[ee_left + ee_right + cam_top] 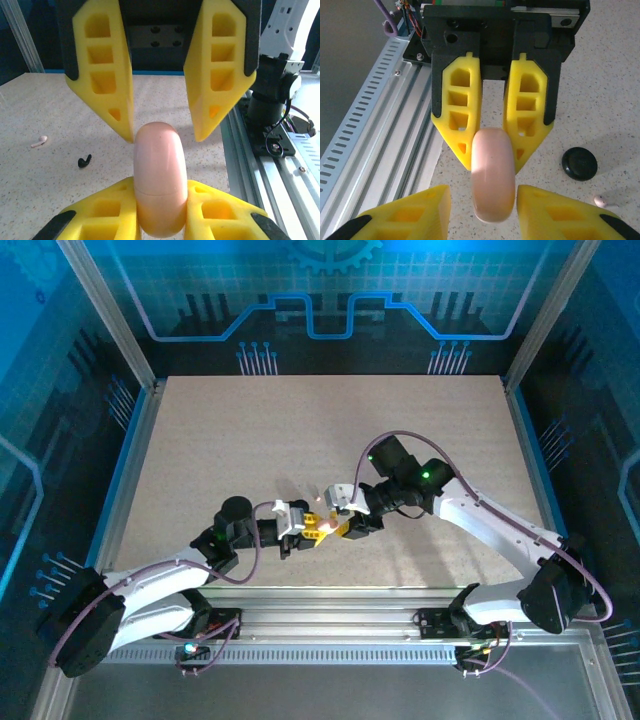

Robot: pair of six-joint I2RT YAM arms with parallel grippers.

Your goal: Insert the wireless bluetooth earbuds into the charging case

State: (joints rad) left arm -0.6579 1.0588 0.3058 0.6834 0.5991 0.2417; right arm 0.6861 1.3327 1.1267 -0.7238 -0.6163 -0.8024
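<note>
1. Nearest us runs the metal rail (380, 125) at the edge of the speckled table (400, 440), and both arms reach inward across it.
2. Just beyond the rail the two grippers meet tip to tip. The left gripper (160, 200) is clamped on one end of the pink charging case (159, 160), its yellow pads pressed against both sides.
3. The case is a smooth capsule with a seam around its middle; we see it closed, lying between the two sets of fingers.
4. The right gripper (485, 200) stands partly open around the opposite end. There is a clear gap beside the case on one side, so it straddles rather than pinches.
5. Farther in, a small black earbud (84, 161) — a bud with a short stem — lies on the table, apart from the case.
6. A black round disc (579, 164) rests flat on the table on that same far side.
7. Farthest in lies a pink earbud (39, 142), well apart from the case and near the black one.
</note>
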